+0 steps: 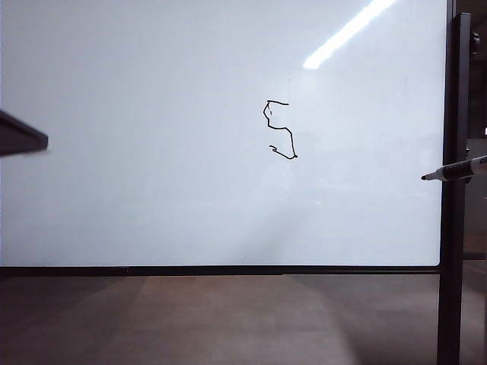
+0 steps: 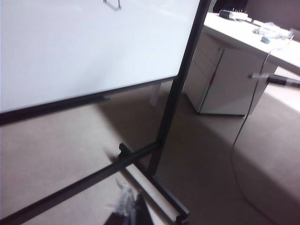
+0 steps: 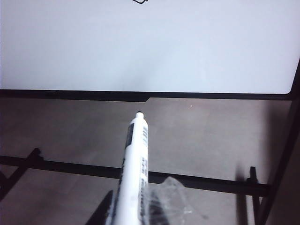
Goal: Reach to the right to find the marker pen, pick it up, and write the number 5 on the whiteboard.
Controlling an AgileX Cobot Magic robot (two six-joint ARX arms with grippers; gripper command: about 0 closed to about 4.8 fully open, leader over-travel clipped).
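Whiteboard (image 1: 152, 190) fills the exterior view; we log the number 5 (image 1: 279, 130) in thin black line near its centre. The marker pen (image 1: 455, 170) enters from the right edge, tip just over the black upright post (image 1: 454, 228), clear of the digit. A dark blurred shape, our left end effector, juts in at the left edge.

Left wrist view: we note board, stand, floor and a white cabinet (image 2: 220, 79); the left end effector (image 2: 126, 208) is a blur, state untellable.

Right wrist view: the right end effector (image 3: 136, 206) is clamped on the pen, tip towards the board's lower frame.
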